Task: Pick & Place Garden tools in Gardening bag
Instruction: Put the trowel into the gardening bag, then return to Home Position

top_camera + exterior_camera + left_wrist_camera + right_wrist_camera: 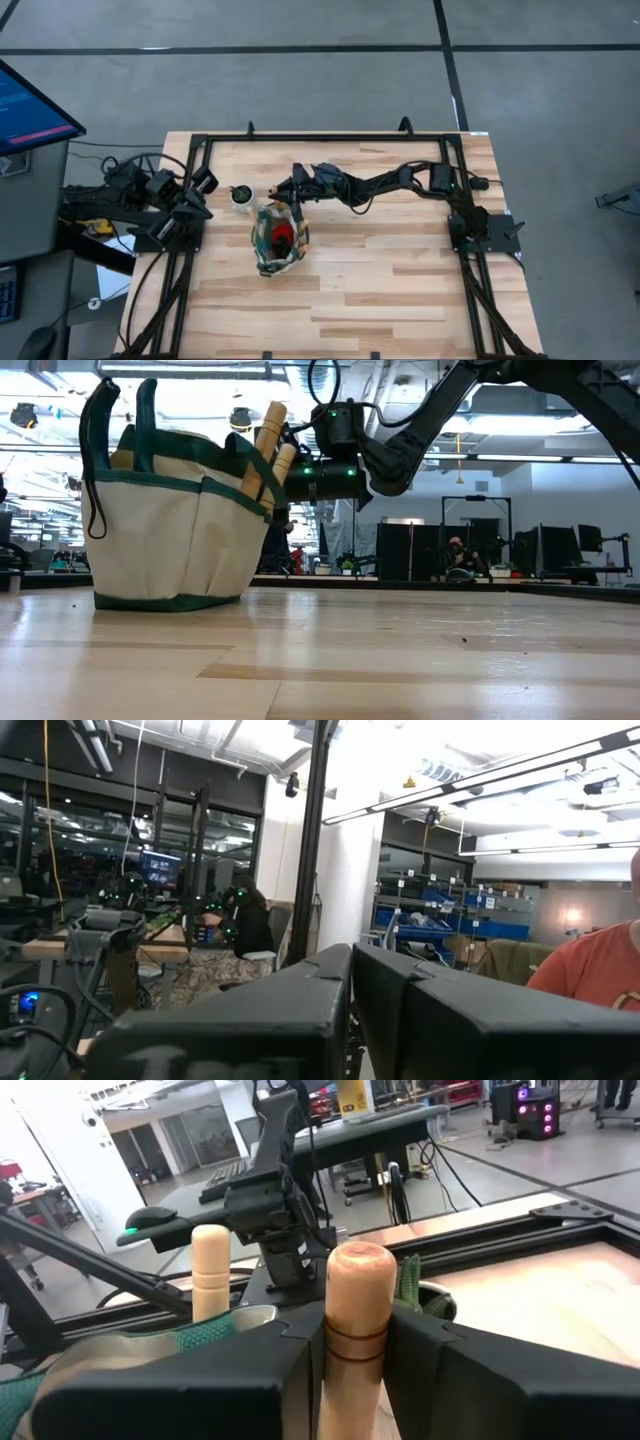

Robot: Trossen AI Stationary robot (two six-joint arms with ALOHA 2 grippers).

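The beige gardening bag (pixel 278 240) with green trim stands on the table's middle; it also shows in the low view (pixel 165 535). A red tool (pixel 284 235) lies inside it. Two light wooden trowel handles (pixel 262 450) stick up out of the bag's far side, leaning on its rim. My right gripper (pixel 355 1360) is at the bag's far rim, shut on one trowel handle. The other handle (pixel 210 1270) stands free beside it. My left gripper (pixel 352 1010) waits at the table's left edge (pixel 200 195), shut and empty. My right gripper pinches the trowel's wooden handle (pixel 355 1315) between its two fingers, a little below the rounded free end. The fingers come roughly level from the table's right and lie across the handle. The handle stands nearly upright, its lower part down in the bag.
A small white pot (pixel 241 195) with a dark top stands just left of the bag, between it and my left arm. A dark metal frame (pixel 330 140) runs around the table. Bare wood lies toward the near edge (pixel 380 300).
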